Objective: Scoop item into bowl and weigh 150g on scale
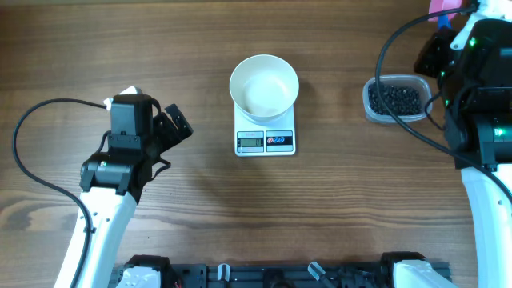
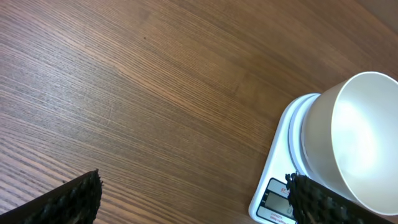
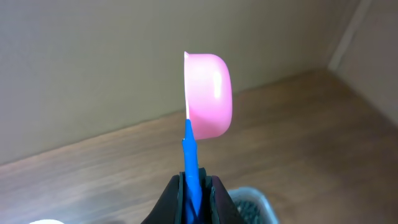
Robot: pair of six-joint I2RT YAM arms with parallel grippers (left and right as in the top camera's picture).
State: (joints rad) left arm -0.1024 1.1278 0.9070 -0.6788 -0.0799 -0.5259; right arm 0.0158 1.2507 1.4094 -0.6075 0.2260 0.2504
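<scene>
Overhead and wrist views. The white bowl [image 1: 264,86] stands on the kitchen scale [image 1: 265,142] at table centre, with the display edge toward the robot. The black beads [image 1: 396,98] lie heaped in a clear plastic tub [image 1: 368,102], well apart to the scale's right. The left gripper [image 2: 194,198] hangs over bare wood left of the scale, jaws spread wide. The right gripper [image 3: 194,190], near the tub, is clamped on the blue handle of a pink scoop [image 3: 210,93], whose cup is turned sideways above the fingers.
</scene>
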